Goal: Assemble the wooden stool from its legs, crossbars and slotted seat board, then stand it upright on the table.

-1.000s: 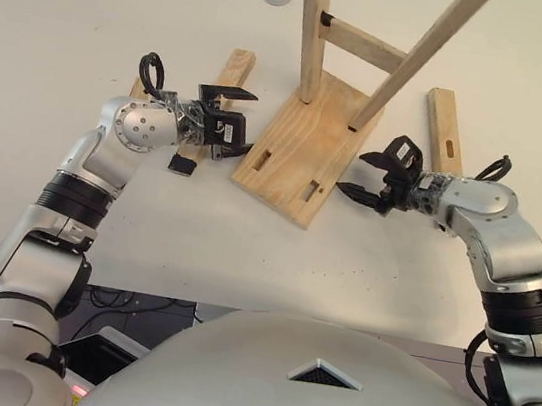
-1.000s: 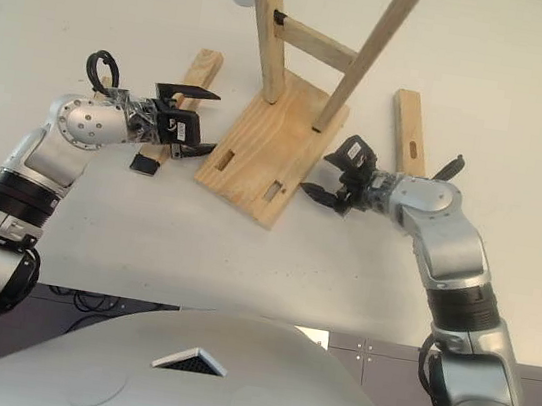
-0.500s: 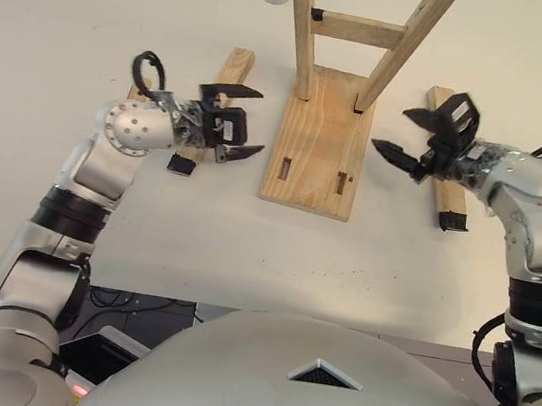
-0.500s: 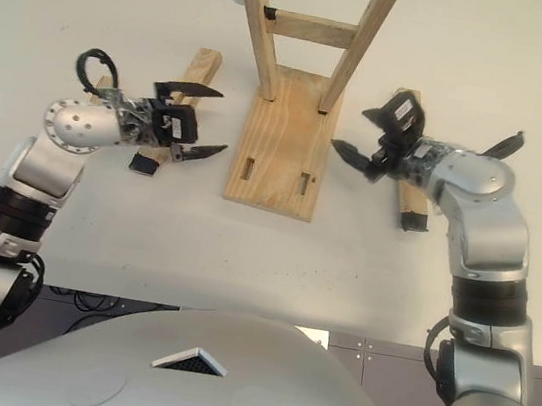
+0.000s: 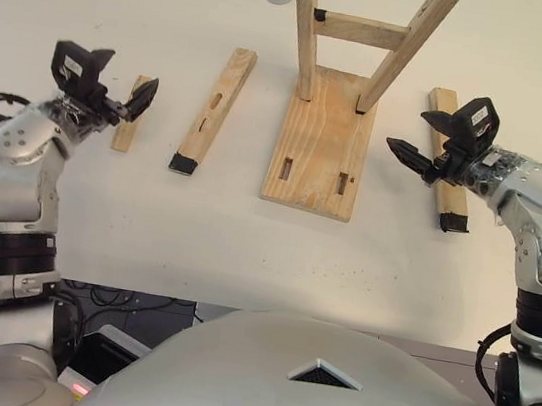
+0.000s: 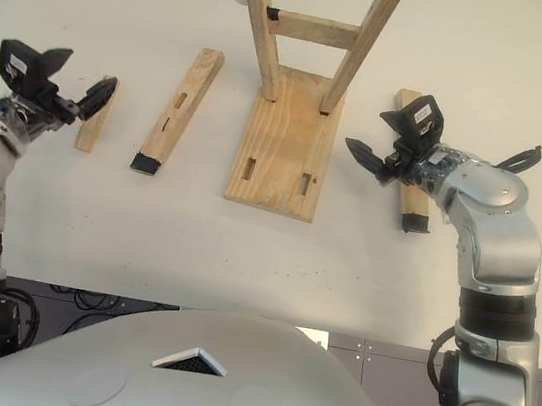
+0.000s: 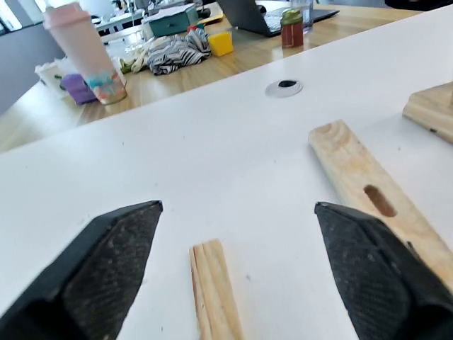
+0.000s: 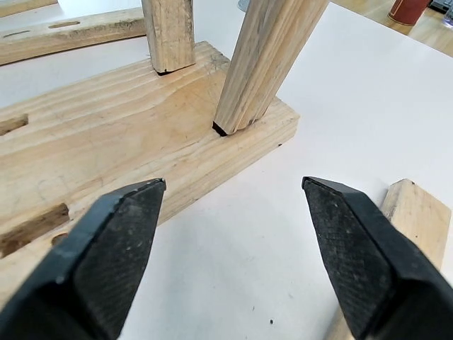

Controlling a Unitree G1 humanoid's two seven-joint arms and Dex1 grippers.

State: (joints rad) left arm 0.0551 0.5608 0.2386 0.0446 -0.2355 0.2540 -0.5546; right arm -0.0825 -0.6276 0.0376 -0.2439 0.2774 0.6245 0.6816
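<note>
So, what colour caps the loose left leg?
Black end cap on the pale wooden leg; clearest in left eye view.

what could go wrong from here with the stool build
1. The two upright legs and their crossbar stand tall at the far end of the seat board. The open right pincer is close beside them, so a bump might tip the frame.
2. The open left pincer hangs by the short crossbar, with a loose slotted leg nearby. A careless descent might knock either askew.
</note>
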